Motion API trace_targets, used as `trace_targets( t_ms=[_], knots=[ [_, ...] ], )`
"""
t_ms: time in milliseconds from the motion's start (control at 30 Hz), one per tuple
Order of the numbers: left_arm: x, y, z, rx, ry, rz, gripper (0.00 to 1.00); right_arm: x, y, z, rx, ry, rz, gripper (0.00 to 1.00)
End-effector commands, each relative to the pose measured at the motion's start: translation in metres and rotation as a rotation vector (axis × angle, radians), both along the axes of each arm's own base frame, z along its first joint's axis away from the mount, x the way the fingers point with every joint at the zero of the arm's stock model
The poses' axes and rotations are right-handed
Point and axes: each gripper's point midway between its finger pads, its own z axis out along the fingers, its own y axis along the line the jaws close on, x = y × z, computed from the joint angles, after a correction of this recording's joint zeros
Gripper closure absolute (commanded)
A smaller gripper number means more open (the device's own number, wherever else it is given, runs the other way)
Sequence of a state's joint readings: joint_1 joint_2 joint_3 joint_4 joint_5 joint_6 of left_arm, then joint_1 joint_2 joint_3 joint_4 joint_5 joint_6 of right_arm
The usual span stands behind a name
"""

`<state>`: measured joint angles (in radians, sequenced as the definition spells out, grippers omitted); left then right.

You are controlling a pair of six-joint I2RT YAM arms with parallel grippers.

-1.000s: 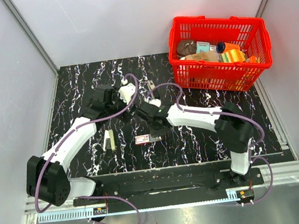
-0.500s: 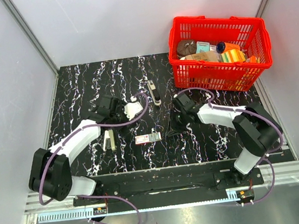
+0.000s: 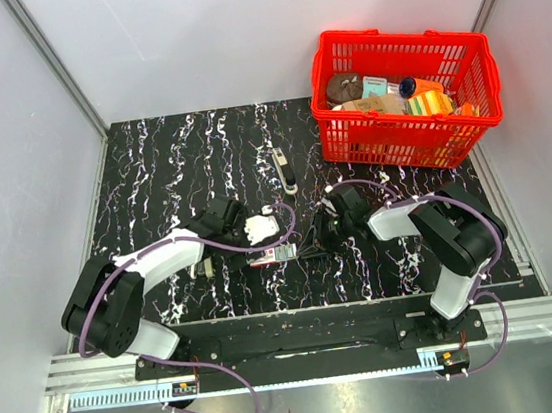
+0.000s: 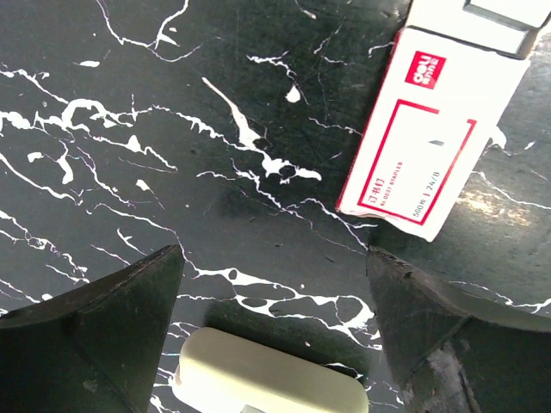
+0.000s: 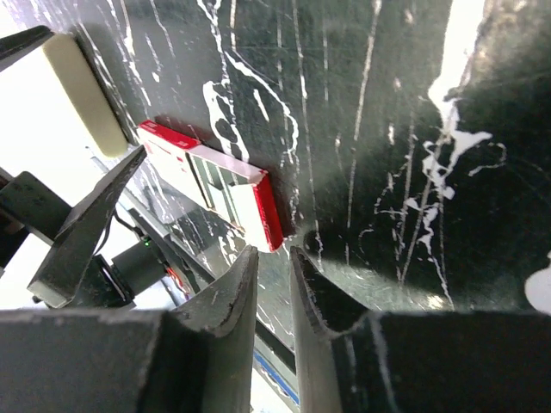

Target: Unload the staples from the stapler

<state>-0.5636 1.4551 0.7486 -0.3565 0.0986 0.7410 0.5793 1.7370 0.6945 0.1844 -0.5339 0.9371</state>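
A cream stapler [image 3: 203, 268] lies on the black marbled table, half under my left arm. In the left wrist view its rounded end [image 4: 267, 379] lies on the table between my open fingers, untouched. My left gripper [image 3: 245, 254] is open and empty, low over the table. A white and red staple box [image 3: 272, 255] lies just to its right and also shows in the left wrist view [image 4: 430, 129]. My right gripper [image 3: 311, 244] is shut on nothing, its tips [image 5: 271, 275] just short of the box [image 5: 215, 185]. A small black and white stapler [image 3: 283, 170] lies behind.
A red basket [image 3: 487, 75] with several items stands at the back right. Grey walls close in the table on the left, back and right. The black rail runs along the near edge.
Both arms have come down towards the table. My left gripper came down beside the cream stapler and staple box. My right gripper swung to the box's right side. The small black and white stapler is uncovered.
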Motion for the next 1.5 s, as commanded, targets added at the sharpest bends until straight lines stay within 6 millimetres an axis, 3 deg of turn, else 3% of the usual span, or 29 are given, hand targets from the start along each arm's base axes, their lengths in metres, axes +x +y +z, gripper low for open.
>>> trace_targets(
  t_ms=[0,600,1467],
  knots=[
    [0.015,-0.004,0.001,0.011,-0.071,0.008,0.07,0.009,0.007,0.011,0.073,-0.034,-0.006,0.73],
    [0.009,-0.012,-0.002,0.002,-0.057,-0.003,0.07,0.013,0.008,0.004,0.080,-0.025,-0.009,0.83],
    [0.006,-0.026,0.001,-0.021,-0.045,-0.017,0.08,0.014,0.014,0.000,0.063,-0.034,0.015,0.87]
  ],
)
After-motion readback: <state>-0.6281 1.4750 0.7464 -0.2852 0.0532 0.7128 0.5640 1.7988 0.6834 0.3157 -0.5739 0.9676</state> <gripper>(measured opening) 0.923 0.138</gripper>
